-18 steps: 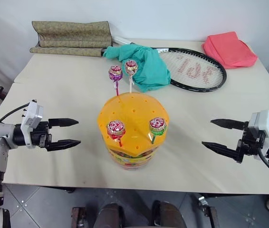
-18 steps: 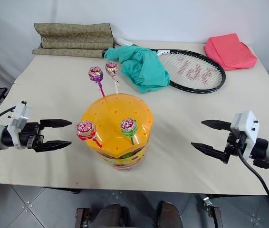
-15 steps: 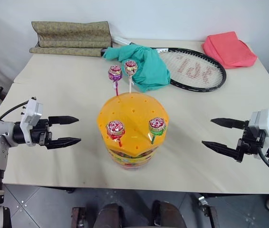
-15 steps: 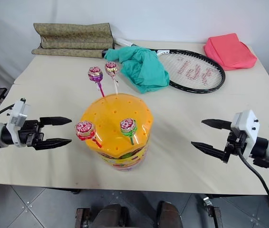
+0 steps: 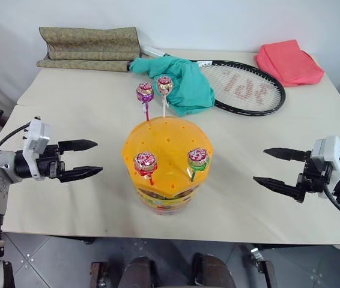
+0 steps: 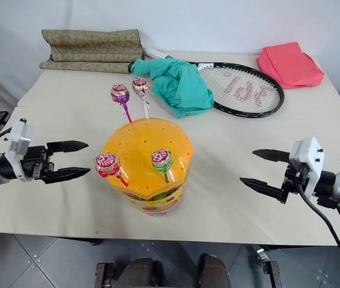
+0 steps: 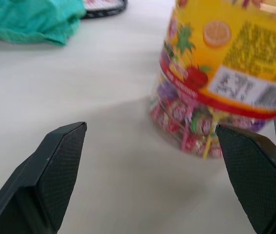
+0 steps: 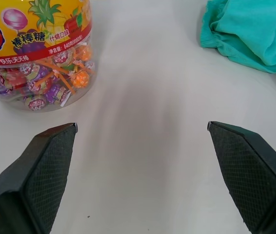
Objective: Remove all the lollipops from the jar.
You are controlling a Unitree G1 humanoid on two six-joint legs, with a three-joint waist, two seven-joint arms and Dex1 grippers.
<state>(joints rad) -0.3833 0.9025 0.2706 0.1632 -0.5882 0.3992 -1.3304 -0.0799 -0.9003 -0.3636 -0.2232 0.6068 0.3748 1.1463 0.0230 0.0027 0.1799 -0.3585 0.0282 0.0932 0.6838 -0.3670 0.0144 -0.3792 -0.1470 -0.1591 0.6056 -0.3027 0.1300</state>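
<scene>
Squat round clear plastic jar (image 5: 167, 174) with a colourful printed band and a big orange domed lid dotted with small holes is sitting near the front middle of the beige table (image 5: 80, 114). Four small round lollipops in shiny swirl wrappers are standing stuck in the lid on thin sticks: purple one (image 5: 145, 93) and red one (image 5: 165, 86) at the far edge, pink-red one (image 5: 146, 161) and green-pink one (image 5: 199, 158) on the near side. More wrapped candies are showing through the clear wall.

Left gripper (image 5: 81, 160) is hovering to the jar's left, black fingers spread wide, holding nothing, pointing toward the jar. Right gripper (image 5: 278, 167) is hovering to the jar's right, well apart from it, fingers also wide and empty.

Behind the jar: crumpled teal cloth (image 5: 182, 81) is lying over the handle end of a black-framed racket (image 5: 248, 87); folded coral-pink cloth (image 5: 289, 61) at the far right; folded olive patterned fabric (image 5: 90, 47) at the far left.
</scene>
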